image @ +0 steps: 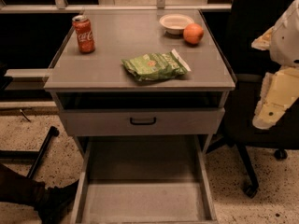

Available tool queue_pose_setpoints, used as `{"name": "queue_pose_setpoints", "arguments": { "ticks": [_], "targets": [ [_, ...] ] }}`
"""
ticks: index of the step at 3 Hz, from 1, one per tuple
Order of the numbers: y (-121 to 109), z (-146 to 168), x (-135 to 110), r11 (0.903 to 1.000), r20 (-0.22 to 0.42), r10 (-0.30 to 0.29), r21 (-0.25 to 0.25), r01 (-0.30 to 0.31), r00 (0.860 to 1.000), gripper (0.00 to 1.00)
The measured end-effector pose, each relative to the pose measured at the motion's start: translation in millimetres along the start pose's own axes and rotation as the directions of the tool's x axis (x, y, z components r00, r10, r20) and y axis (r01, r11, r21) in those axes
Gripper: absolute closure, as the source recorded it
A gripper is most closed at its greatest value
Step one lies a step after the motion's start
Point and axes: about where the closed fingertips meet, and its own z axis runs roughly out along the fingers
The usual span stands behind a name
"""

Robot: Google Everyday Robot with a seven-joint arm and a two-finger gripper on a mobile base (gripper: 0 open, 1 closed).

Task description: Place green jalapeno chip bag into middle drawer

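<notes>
The green jalapeno chip bag [154, 66] lies flat on the grey cabinet top [112, 36], near its front edge, white sealed end to the right. The middle drawer [145, 202] is pulled out below, a grey tray with a bare floor. My gripper [274, 101] hangs at the right edge of the view, beside and right of the cabinet, well apart from the bag, holding nothing.
A red soda can [84, 34] stands at the back left of the top. A white bowl [176, 22] and an orange [193, 33] sit at the back right. A closed drawer front with a black handle [143, 121] is above the open drawer. A black chair base [247, 171] stands at right.
</notes>
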Motion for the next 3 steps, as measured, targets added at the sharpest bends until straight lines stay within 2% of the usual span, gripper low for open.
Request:
{"name": "queue_pose_setpoints", "arguments": {
  "ticks": [1, 2, 3],
  "targets": [
    [-17.4, 33.9, -41.1, 0.9975, 0.076, -0.063, -0.027, 0.066, 0.995, 0.0],
    [-44.1, 76.8, -93.1, 0.9864, 0.157, -0.139, -0.066, 0.151, 0.978, 0.0],
    [-63.6, 120.9, -127.8, 0.9702, 0.263, -0.157, -0.14, 0.198, 0.952, 0.0]
  ]
}}
